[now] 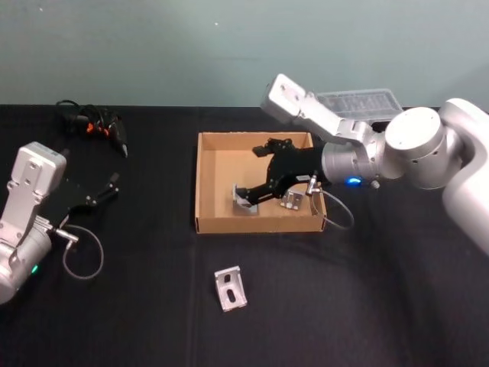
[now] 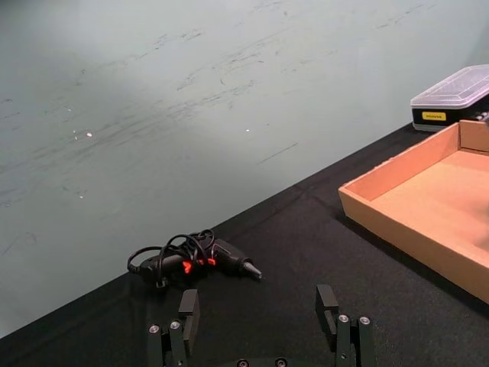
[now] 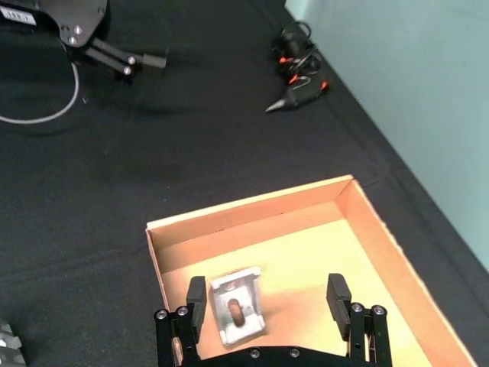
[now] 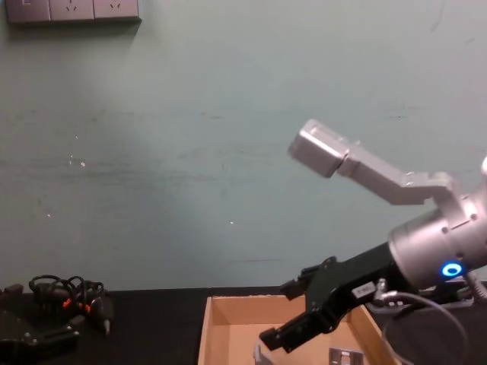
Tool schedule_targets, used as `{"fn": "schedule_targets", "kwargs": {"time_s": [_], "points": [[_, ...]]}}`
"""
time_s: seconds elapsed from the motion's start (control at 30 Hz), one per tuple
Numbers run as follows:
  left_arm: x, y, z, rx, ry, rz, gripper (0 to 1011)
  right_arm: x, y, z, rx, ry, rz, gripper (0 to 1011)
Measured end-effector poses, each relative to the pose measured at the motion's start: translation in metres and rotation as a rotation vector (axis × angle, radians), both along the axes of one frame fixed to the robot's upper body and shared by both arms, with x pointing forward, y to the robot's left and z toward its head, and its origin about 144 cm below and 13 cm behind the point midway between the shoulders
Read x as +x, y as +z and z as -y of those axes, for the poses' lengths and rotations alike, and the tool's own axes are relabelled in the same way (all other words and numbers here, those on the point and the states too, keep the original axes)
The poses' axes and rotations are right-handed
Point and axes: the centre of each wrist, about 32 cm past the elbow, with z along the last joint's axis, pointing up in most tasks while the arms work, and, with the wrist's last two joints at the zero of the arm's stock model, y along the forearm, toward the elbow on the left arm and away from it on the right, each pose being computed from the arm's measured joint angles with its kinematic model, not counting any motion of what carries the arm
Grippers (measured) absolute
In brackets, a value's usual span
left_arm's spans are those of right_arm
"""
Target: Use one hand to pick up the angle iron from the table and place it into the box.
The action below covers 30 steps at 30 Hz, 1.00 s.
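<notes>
Head: your R gripper (image 1: 254,173) reaches in from the right over the box (image 1: 205,183), elbow raised, wrist angled down, jaws apart. An angle iron (image 1: 244,201) lies on the box floor under the lower finger, w/ a 2nd bracket (image 1: 292,200) beside it. A 3rd bracket (image 1: 230,288) sits on the table (image 1: 137,321) in front of the box. L gripper (image 1: 107,189) is parked low at left, jaws apart.
R wrist: the angle iron (image 3: 237,310) lies flat btwn the spread fingers (image 3: 197,294), unclamped.
Chest: R gripper (image 4: 285,313) slants down over the box (image 4: 221,319).

Black corded tool with orange marks (image 1: 98,127) lying far left. Clear-lidded plastic organiser case (image 1: 367,99) far right. Grey wall sockets (image 4: 72,9) high up.
</notes>
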Motion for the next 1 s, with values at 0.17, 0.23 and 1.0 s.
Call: {"fn": "schedule_targets", "kwargs": {"time_s": [0.17,0.23,1.0], "points": [[0.000,0.000,0.000,0.000,0.000,0.000,1000,-0.008,0.007,0.006,0.024,-0.005,0.024,1003],[0.000,0.000,0.000,0.000,0.000,0.000,1000,-0.012,0.010,0.009,0.034,-0.007,0.037,1002],[0.000,0.000,0.000,0.000,0.000,0.000,1000,-0.039,0.032,0.024,0.013,0.245,-0.085,1002]]}}
